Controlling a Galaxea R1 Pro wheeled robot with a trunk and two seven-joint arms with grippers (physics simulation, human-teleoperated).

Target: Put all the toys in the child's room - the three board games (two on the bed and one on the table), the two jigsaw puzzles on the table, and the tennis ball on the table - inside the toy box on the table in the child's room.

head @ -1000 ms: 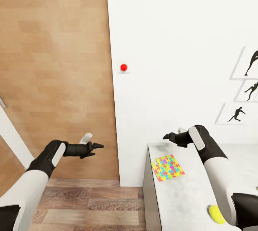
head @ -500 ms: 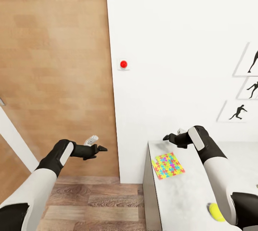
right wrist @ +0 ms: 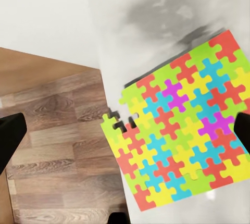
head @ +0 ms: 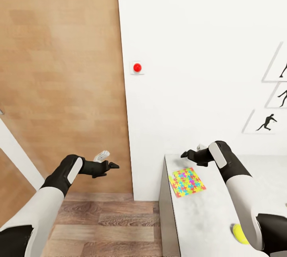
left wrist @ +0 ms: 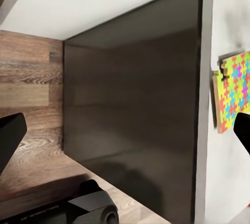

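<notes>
A jigsaw puzzle (head: 186, 182) of bright multicoloured pieces lies flat near the left end of the pale mottled table (head: 199, 217). My right gripper (head: 185, 154) hovers over the table's far left corner, just beyond the puzzle, open and holding nothing. The right wrist view looks down on the puzzle (right wrist: 182, 135) with the right gripper (right wrist: 127, 135) spread wide above it. The tennis ball (head: 239, 234) rests on the table beside my right forearm, partly hidden by it. My left gripper (head: 111, 165) is open over the floor, left of the table. The left wrist view shows the table's dark side (left wrist: 130, 104) and the puzzle's edge (left wrist: 234, 94).
A wooden door (head: 59, 69) stands ahead on the left, beside a white wall with a red button (head: 137, 67). Black sports-silhouette pictures (head: 266, 122) hang at the right. Wood-plank floor (head: 103, 225) runs between me and the table's end.
The whole picture has shifted slightly, so the camera has moved. My left gripper has come a little closer to the table. The puzzle and ball lie where they were.
</notes>
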